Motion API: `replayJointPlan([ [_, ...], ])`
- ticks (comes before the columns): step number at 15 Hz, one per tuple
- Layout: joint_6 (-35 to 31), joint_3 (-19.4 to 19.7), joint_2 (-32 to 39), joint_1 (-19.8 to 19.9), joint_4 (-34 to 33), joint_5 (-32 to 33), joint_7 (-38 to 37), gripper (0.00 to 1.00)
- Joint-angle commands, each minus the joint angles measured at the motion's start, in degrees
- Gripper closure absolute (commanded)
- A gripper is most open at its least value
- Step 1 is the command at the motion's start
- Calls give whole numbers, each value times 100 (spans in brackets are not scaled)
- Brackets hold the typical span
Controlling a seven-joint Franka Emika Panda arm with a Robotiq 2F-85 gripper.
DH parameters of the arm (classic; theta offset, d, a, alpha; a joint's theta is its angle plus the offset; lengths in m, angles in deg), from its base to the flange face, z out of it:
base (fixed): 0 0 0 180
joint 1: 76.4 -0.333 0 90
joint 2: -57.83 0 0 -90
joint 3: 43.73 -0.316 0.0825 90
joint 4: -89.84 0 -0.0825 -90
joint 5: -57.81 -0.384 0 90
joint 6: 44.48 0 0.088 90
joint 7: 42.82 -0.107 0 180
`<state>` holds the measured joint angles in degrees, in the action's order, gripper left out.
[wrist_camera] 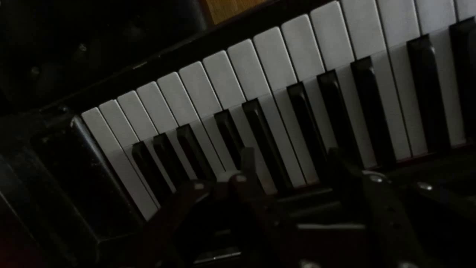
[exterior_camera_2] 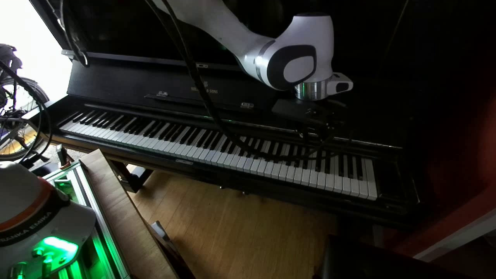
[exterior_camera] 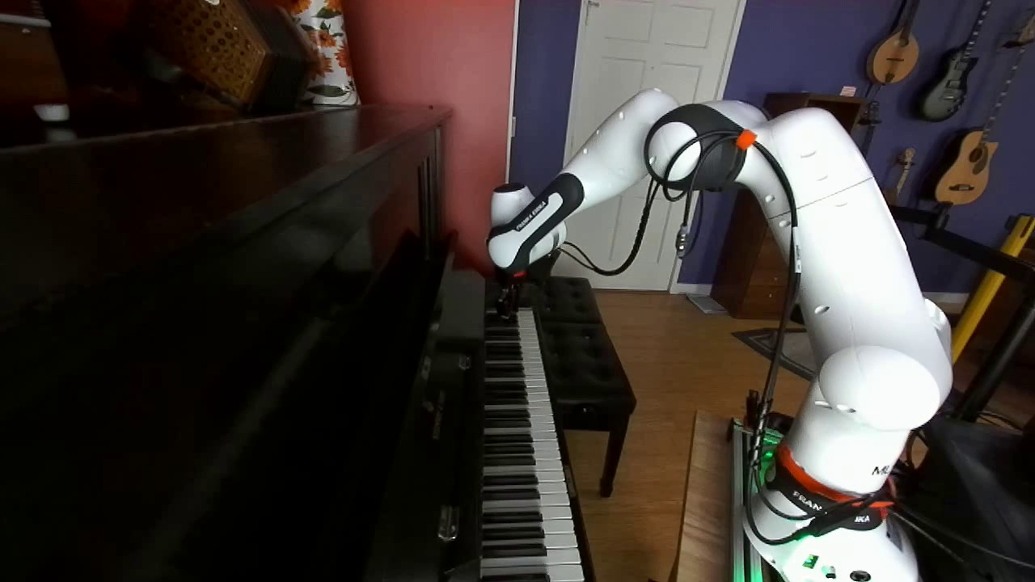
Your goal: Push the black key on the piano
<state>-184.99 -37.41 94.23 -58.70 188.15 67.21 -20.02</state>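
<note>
The dark piano point(exterior_camera: 242, 218) fills the left of an exterior view, and its case also shows in an exterior view point(exterior_camera_2: 128, 79). Its white keys point(wrist_camera: 267, 59) and black keys point(wrist_camera: 306, 119) run across the wrist view. My gripper point(exterior_camera: 508, 301) points down at the far end of the keyboard; it is dark against the case in an exterior view point(exterior_camera_2: 316, 133). In the wrist view my gripper point(wrist_camera: 292, 158) is open and empty, its fingertips apart over the rear part of the keys. Several black keys lie between and beside the fingertips. I cannot tell whether a fingertip touches a key.
The fallboard point(exterior_camera_2: 228, 99) rises behind the keys. A dark end block point(wrist_camera: 85, 167) borders the last keys. A padded bench point(exterior_camera: 578, 356) stands in front of the keyboard. A black cable point(exterior_camera_2: 205, 97) from the arm hangs across the keys.
</note>
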Motion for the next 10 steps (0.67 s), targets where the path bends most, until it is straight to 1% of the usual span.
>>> replayJointPlan([
  [1,221,-57,-652,54,559,-97,159,13],
  [3,349,-87,-954,78,784,-149,267,1],
  [4,397,-65,-1092,62,895,-136,276,0],
  [10,663,52,-1597,-13,1276,-124,163,0],
])
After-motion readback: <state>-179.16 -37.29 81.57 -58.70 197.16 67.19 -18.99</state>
